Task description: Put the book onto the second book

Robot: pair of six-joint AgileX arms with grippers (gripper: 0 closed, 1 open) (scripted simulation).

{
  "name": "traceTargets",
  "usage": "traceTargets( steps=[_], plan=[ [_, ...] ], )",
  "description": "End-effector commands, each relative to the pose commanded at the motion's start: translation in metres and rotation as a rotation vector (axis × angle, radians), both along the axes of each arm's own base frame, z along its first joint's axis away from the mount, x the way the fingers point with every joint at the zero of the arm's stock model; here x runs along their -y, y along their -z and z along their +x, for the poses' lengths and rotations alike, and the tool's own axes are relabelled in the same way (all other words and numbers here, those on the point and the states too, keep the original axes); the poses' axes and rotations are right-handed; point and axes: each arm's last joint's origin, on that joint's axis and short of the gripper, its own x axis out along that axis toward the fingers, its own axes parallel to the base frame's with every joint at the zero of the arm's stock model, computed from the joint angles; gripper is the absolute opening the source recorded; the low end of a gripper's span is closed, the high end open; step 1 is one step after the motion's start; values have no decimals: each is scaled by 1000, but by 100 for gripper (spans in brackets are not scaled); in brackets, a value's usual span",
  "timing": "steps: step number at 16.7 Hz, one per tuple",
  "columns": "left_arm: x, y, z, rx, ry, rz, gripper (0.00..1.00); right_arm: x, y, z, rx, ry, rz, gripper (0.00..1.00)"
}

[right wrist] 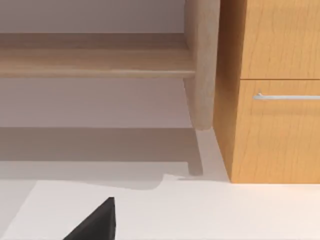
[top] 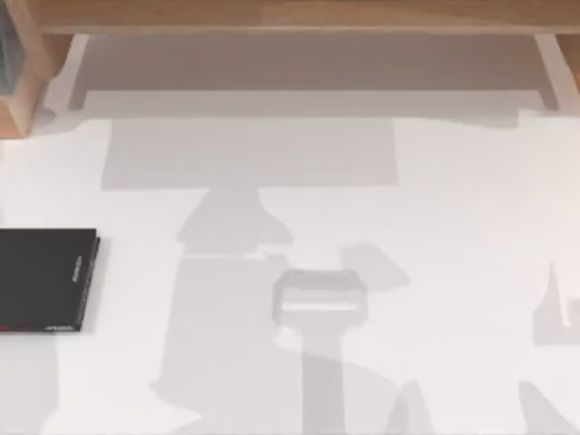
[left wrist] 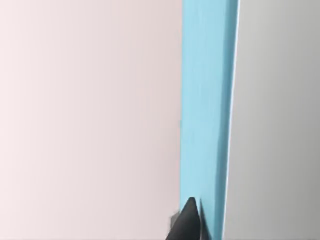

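The second book (top: 43, 279), thin, flat and black, lies at the left edge of the white desk (top: 435, 227), cut off by the top view's left border. Small pale lettering runs along its right-hand edge. The book (left wrist: 205, 110) shows in the left wrist view as a teal-blue band, close to the camera.

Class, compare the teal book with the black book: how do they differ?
Colour: the teal book is plain-faced; the black book carries pale spine lettering. Place: the teal book is held in my left gripper; the black book lies flat at the table's left edge. Both have straight edges.
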Motion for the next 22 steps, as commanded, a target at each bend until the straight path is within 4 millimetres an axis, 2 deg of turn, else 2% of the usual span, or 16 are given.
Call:
traceTargets(
  steps=[4,10,15,17,19,22],
  plan=[
    [18,27,-42,-81,-28,269,0,0,0,0,0,0,0,100],
    [48,108,-92,-281,26,552,0,0,0,0,0,0,0,100],
    [71,176,-129,-452,125,670,0,0,0,0,0,0,0,100],
    [78,198,-142,-510,166,694,0,0,0,0,0,0,0,100],
    [83,214,-152,-555,198,710,0,0,0,0,0,0,0,100],
    [86,223,-158,-582,216,714,0,0,0,0,0,0,0,100]
  ],
)
